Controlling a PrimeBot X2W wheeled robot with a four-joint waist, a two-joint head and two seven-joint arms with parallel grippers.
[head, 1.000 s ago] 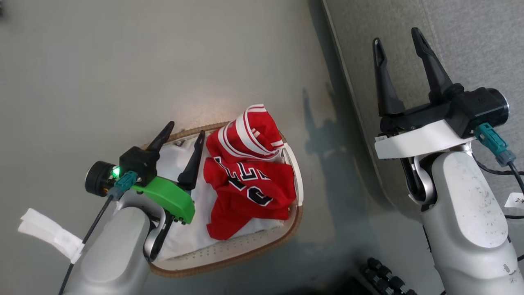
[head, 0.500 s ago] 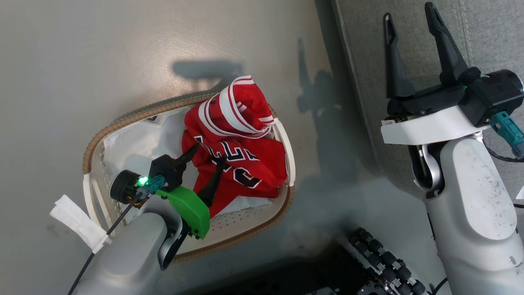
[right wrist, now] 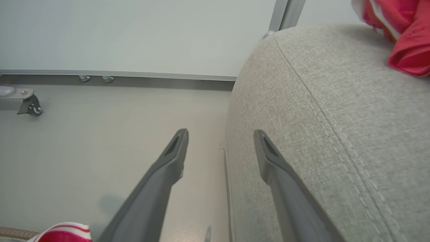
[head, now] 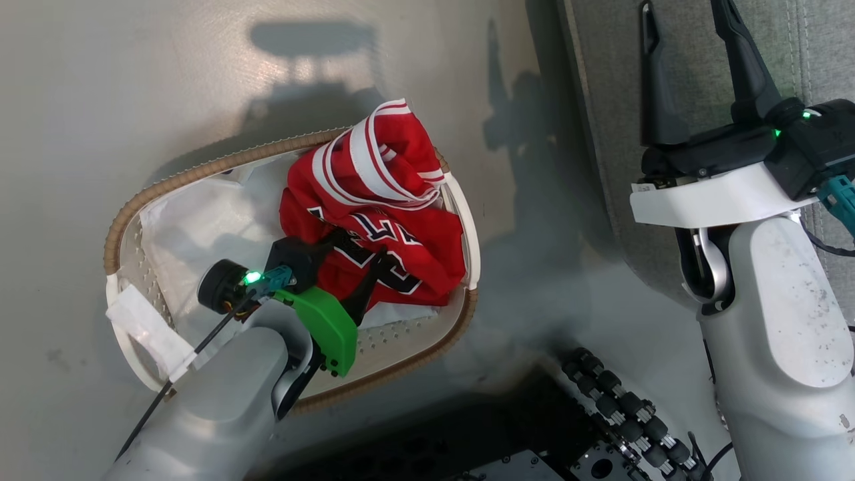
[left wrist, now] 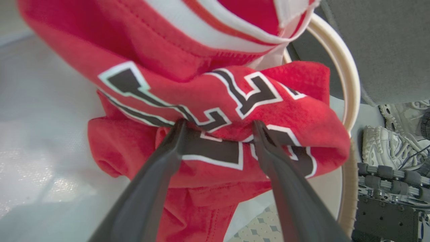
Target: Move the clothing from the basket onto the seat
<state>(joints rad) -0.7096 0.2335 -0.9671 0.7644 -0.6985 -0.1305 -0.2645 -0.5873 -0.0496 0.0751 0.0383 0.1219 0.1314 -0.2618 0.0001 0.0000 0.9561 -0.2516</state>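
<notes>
- Red jersey (head: 381,200) sits bunched in the basket (head: 200,175), piled at the end nearest the seat (right wrist: 336,117). Striped trim on top, dark white-outlined lettering lower down.
- It lies on a crinkled white sheet (head: 200,227) that covers the rest of the basket's inside.
- Left gripper (left wrist: 219,123) is down in the basket with its fingers apart. Both tips press into the lettered part of the jersey, a ridge of fabric between them. Not closed on it.
- Left arm: pale forearm comes up from the lower left of the head view, wrist angled in over the basket's near rim. Green bracket (head: 324,327) on the wrist, green light lit beside it.
- Basket stands on the grey floor (head: 133,80), near the seat, with a strip of floor between them.
- Right gripper (right wrist: 220,131) hangs in the air at the seat's edge, fingers spread, nothing between them. In its wrist view one finger is over the floor, the other over the cushion's rounded side.
- Right arm: forearm upright at the right of the head view, fingers pointing up that view along the seat's edge.
- A separate bit of red cloth (right wrist: 406,43) with white trim shows on top of the seat in the right wrist view; can't tell more.
- Robot's wheeled base (head: 621,414), with black rollers, sits near the basket and the seat.
</notes>
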